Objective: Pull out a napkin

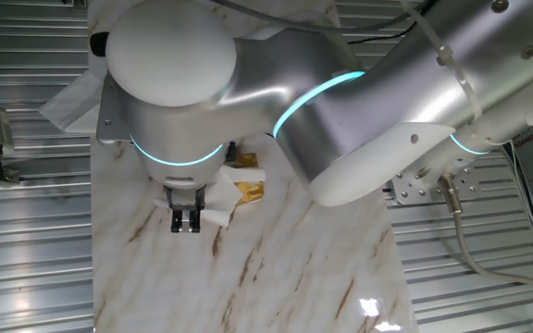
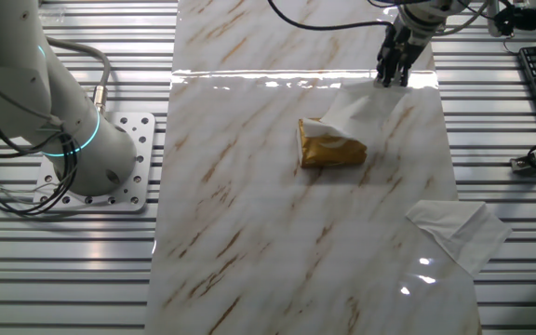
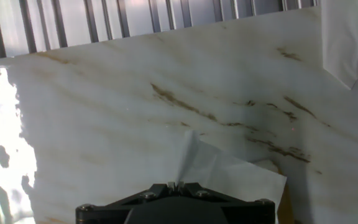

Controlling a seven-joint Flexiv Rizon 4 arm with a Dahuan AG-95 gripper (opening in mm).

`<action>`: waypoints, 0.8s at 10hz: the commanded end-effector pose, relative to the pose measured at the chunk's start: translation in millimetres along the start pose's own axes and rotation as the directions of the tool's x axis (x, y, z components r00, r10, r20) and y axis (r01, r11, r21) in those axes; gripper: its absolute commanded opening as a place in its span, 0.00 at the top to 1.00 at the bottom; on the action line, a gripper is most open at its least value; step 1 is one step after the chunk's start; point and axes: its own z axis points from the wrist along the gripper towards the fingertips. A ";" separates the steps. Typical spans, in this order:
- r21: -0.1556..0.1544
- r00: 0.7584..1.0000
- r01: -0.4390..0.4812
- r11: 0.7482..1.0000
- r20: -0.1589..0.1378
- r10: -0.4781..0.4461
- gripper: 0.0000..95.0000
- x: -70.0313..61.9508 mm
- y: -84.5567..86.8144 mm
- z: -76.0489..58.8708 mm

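My gripper point(image 2: 394, 76) is shut on a corner of the napkin point(image 2: 356, 110), a thin white tissue that stretches from the fingers back to the top of the gold foil packet point(image 2: 331, 149). In the hand view the closed gripper point(image 3: 176, 185) pinches a raised peak of the napkin point(image 3: 229, 171), which hangs in the air between the fingers and the packet. In one fixed view the gripper point(image 1: 186, 222) hangs low over the table with the napkin point(image 1: 217, 215) beside it and the gold packet point(image 1: 249, 191) just behind. I cannot tell whether the napkin's far end is still inside the packet.
A larger spread-out white tissue point(image 2: 459, 233) lies at the marble table's edge point(image 2: 161, 233); it also shows in the hand view point(image 3: 347, 37) and in one fixed view point(image 1: 72, 97). Ribbed metal flooring surrounds the table. The arm's base point(image 2: 82, 140) stands beside it.
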 end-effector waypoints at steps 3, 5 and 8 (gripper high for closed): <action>-0.006 0.998 0.058 0.998 -0.003 -0.058 1.00 -4.7 -6.4 -0.5; -0.007 0.997 0.073 0.997 -0.005 -0.073 1.00 -7.1 -9.3 -1.2; -0.018 0.994 0.111 0.994 -0.005 -0.111 1.00 -13.7 -17.9 -3.5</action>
